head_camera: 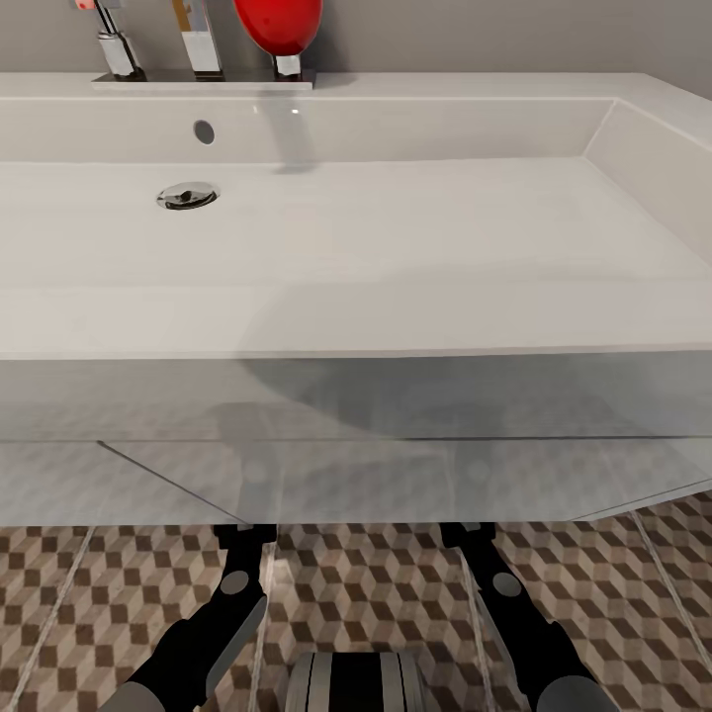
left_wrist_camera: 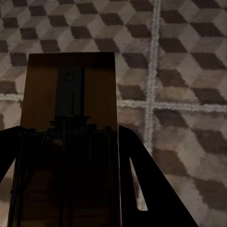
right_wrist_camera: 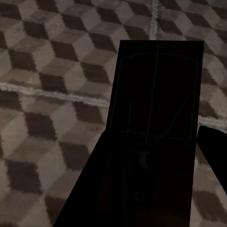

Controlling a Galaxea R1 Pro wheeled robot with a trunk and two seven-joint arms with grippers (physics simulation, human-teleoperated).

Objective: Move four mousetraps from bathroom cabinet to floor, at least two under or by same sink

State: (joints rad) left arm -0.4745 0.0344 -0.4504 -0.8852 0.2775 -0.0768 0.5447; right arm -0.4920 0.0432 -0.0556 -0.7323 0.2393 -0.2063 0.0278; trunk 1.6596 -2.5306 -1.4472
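each wrist camera has a mousetrap close up: the left trap (left_wrist_camera: 71, 137) and the right trap (right_wrist_camera: 158, 127) are each gripped between closed jaws, hanging over the tiled floor (left_wrist_camera: 179, 71). these look like light, stiff wooden boards; hold them by the edges and keep off the wire spring. in the head view both arms (head_camera: 232, 603) reach down and forward beneath the white sink (head_camera: 396, 247), so the traps are under it, probably just above the floor.
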